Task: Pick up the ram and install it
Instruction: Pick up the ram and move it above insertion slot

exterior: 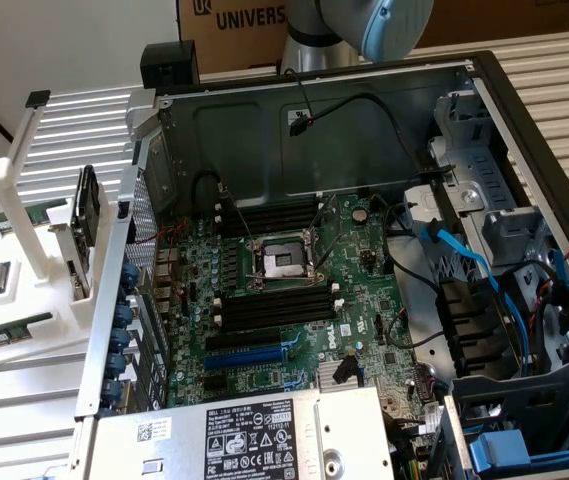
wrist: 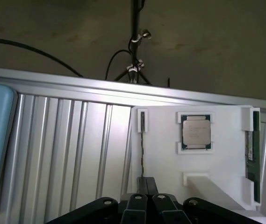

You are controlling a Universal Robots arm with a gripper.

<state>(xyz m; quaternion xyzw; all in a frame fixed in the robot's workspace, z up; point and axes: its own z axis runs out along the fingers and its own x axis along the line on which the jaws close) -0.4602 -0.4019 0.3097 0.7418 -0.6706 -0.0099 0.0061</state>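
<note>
Pincer [wrist: 147,186] closed, empty, above white holder [wrist: 165,154]. Ram [wrist: 250,154] lies in a recess at the holder's edge, near processor chip [wrist: 197,131]; probably fixtured for repeatable pickup.

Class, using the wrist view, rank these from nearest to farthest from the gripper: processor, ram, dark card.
1. Dark card, edge-on in the slot just ahead of the gripper.
2. Processor, middle of the white tray.
3. Ram, at the tray's edge.

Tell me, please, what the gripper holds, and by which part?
Nothing: the shut gripper is empty; the long green circuit-board ram stick lies in its white holder.
</note>
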